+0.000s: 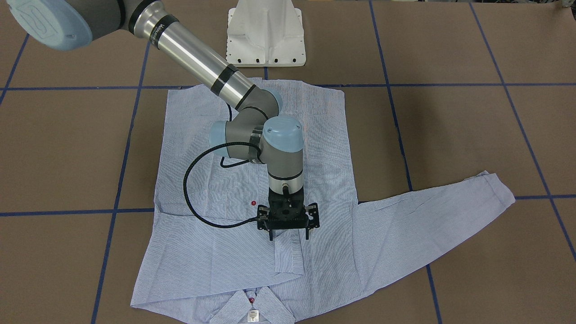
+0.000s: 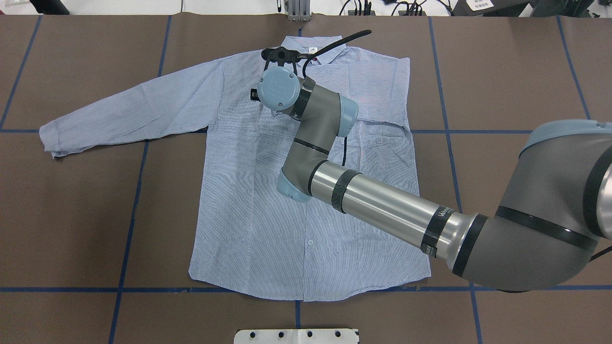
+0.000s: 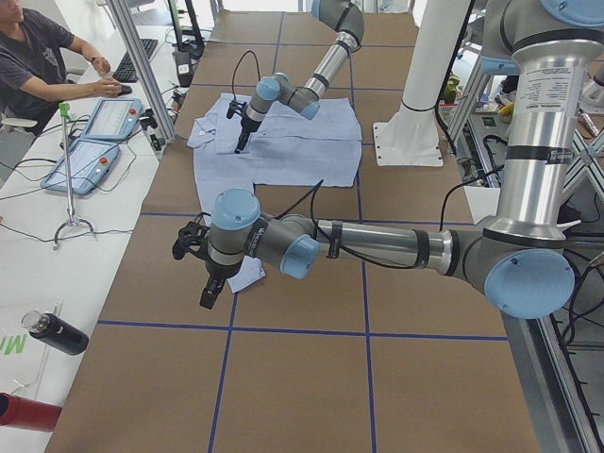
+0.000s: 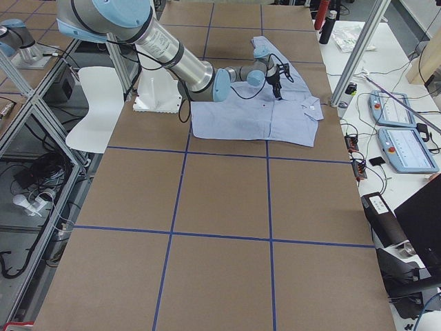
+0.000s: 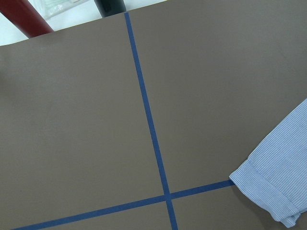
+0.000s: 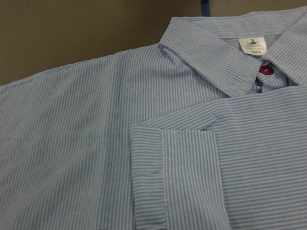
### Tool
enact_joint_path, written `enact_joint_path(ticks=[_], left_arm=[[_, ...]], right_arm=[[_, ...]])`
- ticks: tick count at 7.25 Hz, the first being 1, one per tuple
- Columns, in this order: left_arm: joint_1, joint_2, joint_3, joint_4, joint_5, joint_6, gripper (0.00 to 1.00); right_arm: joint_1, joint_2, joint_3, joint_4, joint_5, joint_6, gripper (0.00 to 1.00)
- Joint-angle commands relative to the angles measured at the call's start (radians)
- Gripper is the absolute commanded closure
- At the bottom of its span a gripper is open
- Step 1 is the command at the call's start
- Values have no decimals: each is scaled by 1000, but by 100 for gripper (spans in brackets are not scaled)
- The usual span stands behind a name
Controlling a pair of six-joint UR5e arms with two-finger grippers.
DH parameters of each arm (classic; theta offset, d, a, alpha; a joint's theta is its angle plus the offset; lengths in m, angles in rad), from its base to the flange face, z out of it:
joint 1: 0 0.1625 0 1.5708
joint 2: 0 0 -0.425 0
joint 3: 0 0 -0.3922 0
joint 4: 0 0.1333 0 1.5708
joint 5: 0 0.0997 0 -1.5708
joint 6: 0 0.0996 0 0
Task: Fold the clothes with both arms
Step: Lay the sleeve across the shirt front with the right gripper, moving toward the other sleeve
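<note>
The shirt (image 2: 267, 200) lies flat on the surface (image 2: 516, 71), collar away from me. My right hand (image 1: 289, 236) hovers spread and empty over the folded-in cuff (image 1: 288, 254). The other sleeve (image 2: 134, 112) stretches out to my left. My left hand (image 3: 206, 294), empty, though I cannot tell whether it is open, is nearer its end.

Right arm (image 2: 382, 205) slanted across shirt (image 2: 248, 215) middle, blocking it; table (image 2: 502, 71) lay open right of shirt; pedestal (image 1: 265, 31) stood beside hem.
</note>
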Motion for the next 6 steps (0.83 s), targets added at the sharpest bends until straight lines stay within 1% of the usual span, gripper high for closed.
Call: enact_joint_path(ticks=[1,2,3,5,6], left_arm=[[-2,0,-1,0,0,0,0],[-8,0,-1,0,0,0,0],[-8,0,-1,0,0,0,0],[-14,0,-1,0,0,0,0],[-16,0,-1,0,0,0,0]], right_arm=[[2,5,-3,5,-2,-1,6],[0,11,-33,82,-3,-1,6],[0,31,-52,119,-3,-1,6],[0,61,-52,129,-2,-1,6],[-1,61,-64,181,0,-1,6]])
